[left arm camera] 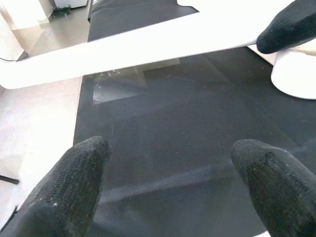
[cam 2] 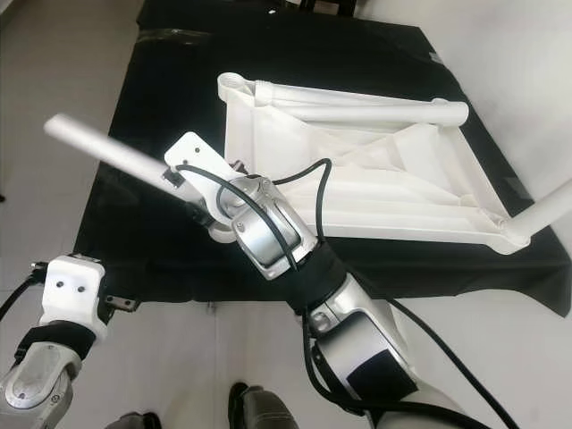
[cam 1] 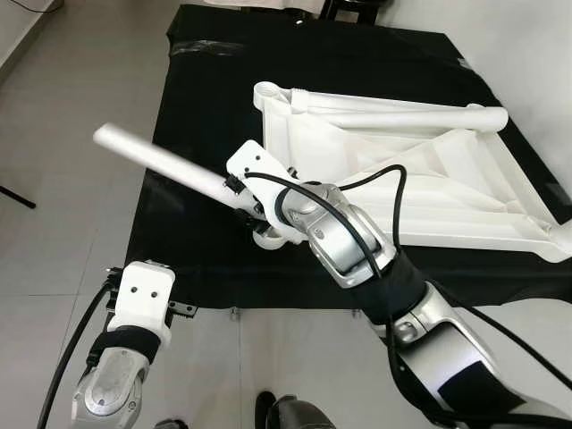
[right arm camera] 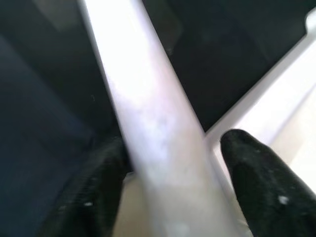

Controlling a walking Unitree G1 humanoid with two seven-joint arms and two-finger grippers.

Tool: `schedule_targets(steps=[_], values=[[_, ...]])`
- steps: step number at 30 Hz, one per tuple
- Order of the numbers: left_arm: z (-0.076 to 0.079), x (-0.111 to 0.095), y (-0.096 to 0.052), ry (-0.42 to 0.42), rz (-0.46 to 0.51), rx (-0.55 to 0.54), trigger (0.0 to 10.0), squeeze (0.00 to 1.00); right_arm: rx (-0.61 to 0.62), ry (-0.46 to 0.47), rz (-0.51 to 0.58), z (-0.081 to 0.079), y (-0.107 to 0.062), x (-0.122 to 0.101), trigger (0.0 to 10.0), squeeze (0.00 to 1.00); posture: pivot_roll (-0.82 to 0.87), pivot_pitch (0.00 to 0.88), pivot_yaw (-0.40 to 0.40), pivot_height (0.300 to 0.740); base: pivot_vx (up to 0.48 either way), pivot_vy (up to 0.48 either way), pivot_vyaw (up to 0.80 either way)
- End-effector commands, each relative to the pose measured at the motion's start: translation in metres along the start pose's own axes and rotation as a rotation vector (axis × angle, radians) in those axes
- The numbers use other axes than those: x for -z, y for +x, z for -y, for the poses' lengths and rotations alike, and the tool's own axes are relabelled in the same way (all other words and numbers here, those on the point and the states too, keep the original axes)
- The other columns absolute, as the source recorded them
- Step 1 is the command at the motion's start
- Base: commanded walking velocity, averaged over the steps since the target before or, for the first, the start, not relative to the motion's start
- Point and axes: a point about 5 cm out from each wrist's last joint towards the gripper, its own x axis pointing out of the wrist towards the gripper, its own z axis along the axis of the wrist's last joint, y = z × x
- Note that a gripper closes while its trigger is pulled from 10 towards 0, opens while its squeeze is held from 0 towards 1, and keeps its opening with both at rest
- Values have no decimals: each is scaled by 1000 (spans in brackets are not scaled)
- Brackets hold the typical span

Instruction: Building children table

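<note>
- The upturned tabletop (cam 1: 402, 179) lay on the cloth (cam 1: 206, 223) spread over the table (cam 1: 63, 179), toward the robot's right.
- One leg (cam 1: 393, 117) lay along the tabletop's far edge.
- Another leg (cam 1: 165, 161) slanted out leftward from the tabletop's near-left corner, above the cloth.
- The right pincer (right arm camera: 168, 168) sat around that leg, near the corner.
- The left pincer (left arm camera: 173, 182) hung over the cloth's near edge.

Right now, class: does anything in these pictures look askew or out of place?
Yes. The leg in the right pincer leans steeply away over the black cloth instead of standing upright in the corner socket of the upturned tabletop. Another leg lies loose inside the tabletop.
</note>
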Motion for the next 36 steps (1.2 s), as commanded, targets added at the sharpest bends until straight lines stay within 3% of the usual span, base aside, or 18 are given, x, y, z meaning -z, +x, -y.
schedule_targets(steps=[1, 11, 19, 20, 21, 22, 24, 25, 26, 27, 28, 30, 31, 32, 34, 35, 36], values=[[4, 4, -1, -5, -12, 3, 10000, 0, 8, -12, -83, 1, 3, 14, 0, 0, -235, 181, -178, 740, 0, 0, 0], [4, 3, 0, -8, -4, -5, 10000, 0, 29, -115, -97, 7, -1, 16, 0, 0, -238, 185, -182, 740, 0, 0, 0], [3, 3, 1, -10, -2, -9, 10000, 0, 28, -110, -46, 8, 0, 12, 0, 0, -238, 185, -179, 740, 0, 0, 0], [2, 3, 1, -20, 0, -13, 10000, 0, 50, -59, 24, 14, 0, 3, 0, 0, -235, 181, -178, 740, 0, 0, 0], [2, 3, 1, -20, 0, -13, 10000, 0, 50, -59, 24, 14, 0, 3, 0, 0, -235, 181, -178, 740, 0, 0, 0], [-1, 1, 3, -40, 6, -25, 10000, 0, 78, 27, 108, 24, -1, -6, 0, 0, -231, 183, -180, 740, 0, 0, 0], [-1, 1, 3, -40, 6, -25, 10000, 0, 78, 27, 108, 24, -1, -6, 0, 0, -231, 183, -180, 740, 0, 0, 0], [-4, -1, 5, -84, 15, -39, 10000, 0, 97, 112, 187, 35, -3, -12, 0, 0, -230, 179, -179, 740, 0, 0, 0], [-4, -1, 5, -84, 15, -39, 10000, 0, 97, 112, 187, 35, -3, -12, 0, 0, -230, 179, -179, 740, 0, 0, 0], [-8, -6, 9, -150, 38, -55, 10000, 0, 101, 196, 246, 44, -5, -15, 0, 0, -226, 162, -177, 740, 0, 0, 0], [-8, -6, 9, -150, 38, -55, 10000, 0, 101, 196, 246, 44, -5, -15, 0, 0, -226, 162, -177, 740, 0, 0, 0], [-15, -18, 17, -264, 94, -74, 10000, 0, 96, 276, 310, 53, -8, -16, 0, 0, -223, 151, -172, 740, 0, 0, 0], [-15, -18, 17, -264, 94, -74, 10000, 0, 96, 276, 310, 53, -8, -16, 0, 0, -223, 151, -172, 740, 0, 0, 0], [-21, -29, 23, -334, 142, -84, 10000, 0, 92, 309, 346, 56, -10, -17, 0, 0, -221, 144, -164, 740, 0, 0, 0], [-21, -29, 23, -334, 142, -84, 10000, 0, 92, 309, 346, 56, -10, -17, 0, 0, -221, 144, -164, 740, 0, 0, 0], [-27, -41, 29, -414, 199, -93, 10000, 0, 76, 332, 392, 56, -13, -20, 0, 0, -221, 143, -163, 740, 0, 0, 0], [-38, -59, 38, -534, 291, -101, 10000, 1000, 64, 341, 450, 55, -17, -23, 0, 0, -214, 127, -154, 740, 0, 0, 0]])
